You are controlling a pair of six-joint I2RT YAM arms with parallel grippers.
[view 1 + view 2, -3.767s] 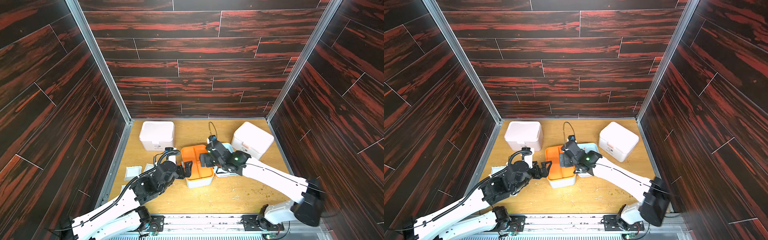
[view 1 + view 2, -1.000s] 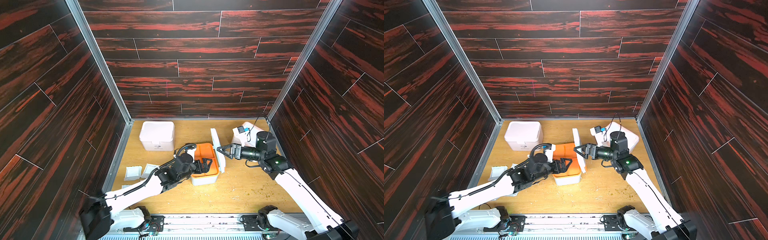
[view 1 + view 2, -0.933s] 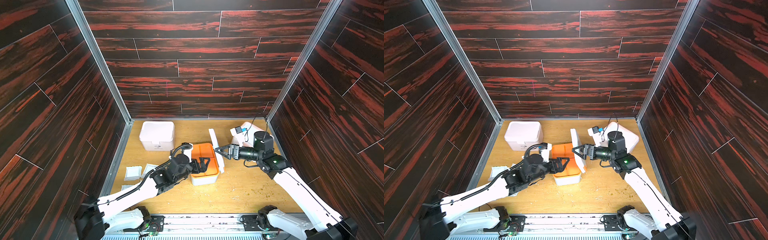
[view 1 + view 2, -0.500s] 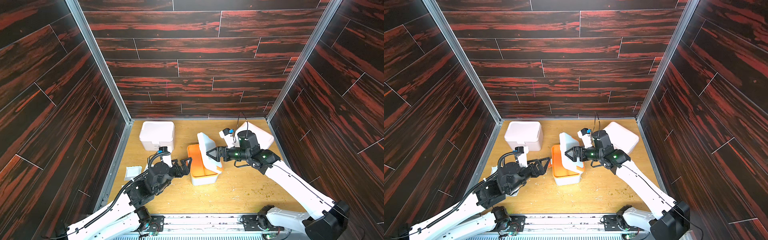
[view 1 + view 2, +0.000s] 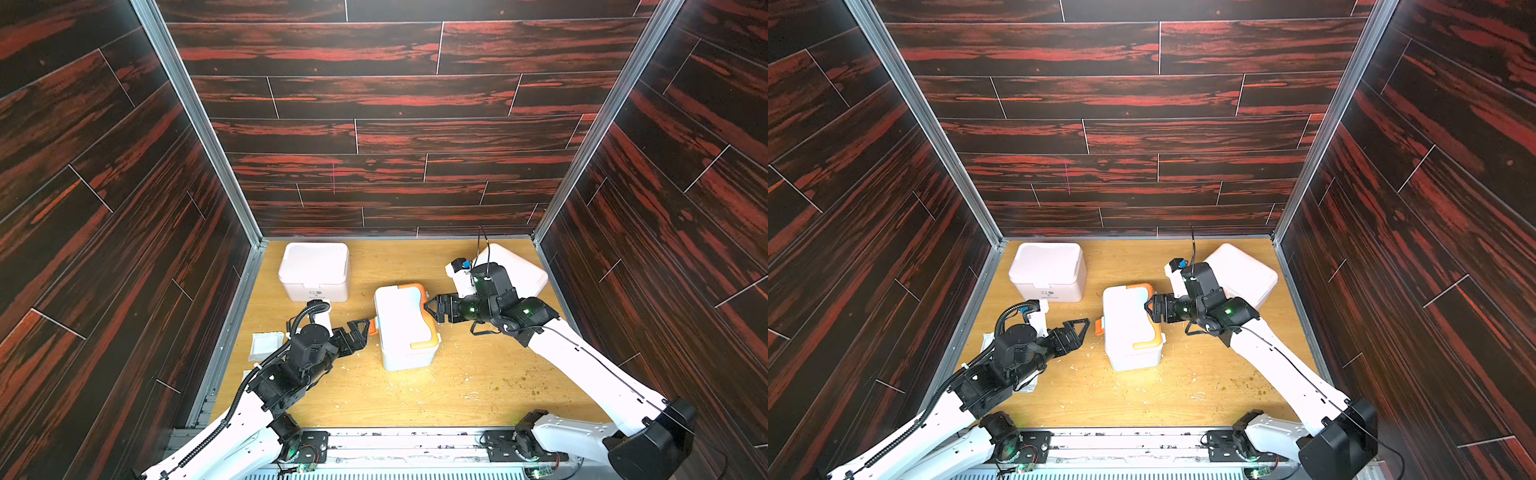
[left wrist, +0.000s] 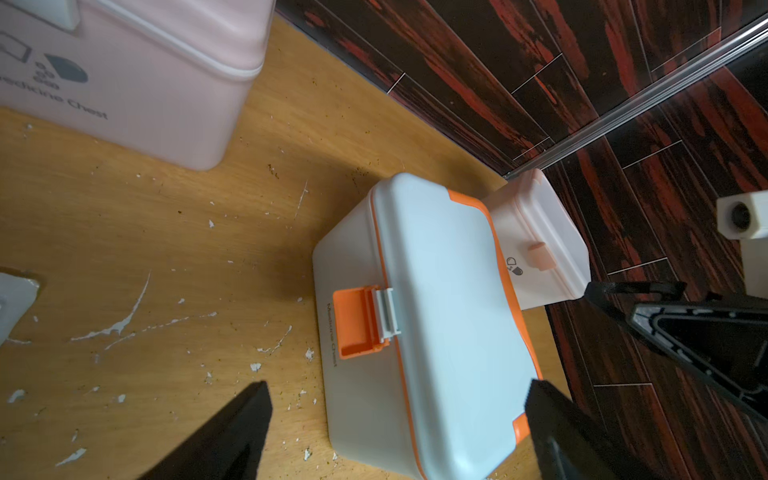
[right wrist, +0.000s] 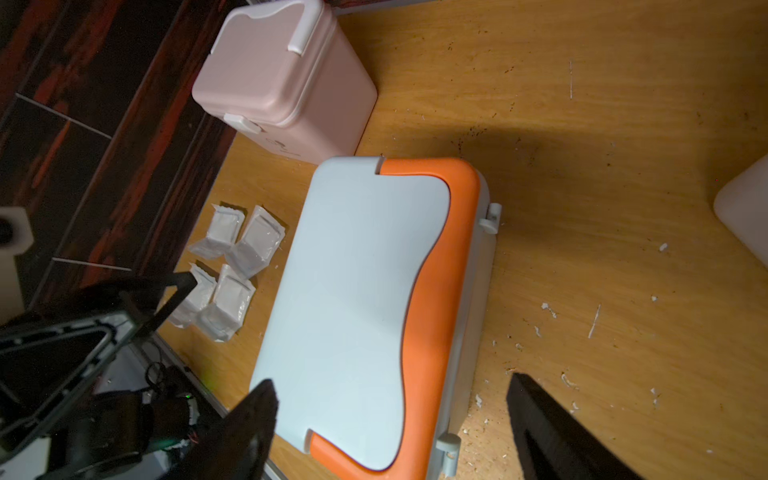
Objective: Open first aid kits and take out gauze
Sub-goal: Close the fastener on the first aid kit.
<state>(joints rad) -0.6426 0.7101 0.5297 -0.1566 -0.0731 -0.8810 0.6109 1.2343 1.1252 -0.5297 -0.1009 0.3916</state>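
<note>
The pale blue first aid kit [image 5: 403, 324] [image 5: 1129, 328] with the orange handle stands mid-table with its lid down. My left gripper [image 5: 360, 334] [image 5: 1081, 332] hovers open just left of it, facing the orange latch [image 6: 357, 324]. My right gripper [image 5: 430, 309] [image 5: 1148, 309] is open at the kit's right, hinge side. In the right wrist view its jaws straddle that edge [image 7: 390, 382]. Two pink kits are closed: one at the back left [image 5: 313, 270] [image 7: 282, 79], one at the back right [image 5: 519, 270] [image 6: 540, 237] behind my right arm. Several gauze packets [image 7: 237, 266] [image 5: 266, 345] lie by the left wall.
Dark wood-patterned walls close in the table on three sides, with a metal rail [image 5: 232, 332] along the left edge. White flakes and crumbs are scattered over the wooden tabletop [image 5: 457, 386] in front of the blue kit.
The blue kit's lid, upright a second ago, has swung down shut, with my right gripper following it leftward. My left gripper has pulled back from the orange tray to the kit's left side.
</note>
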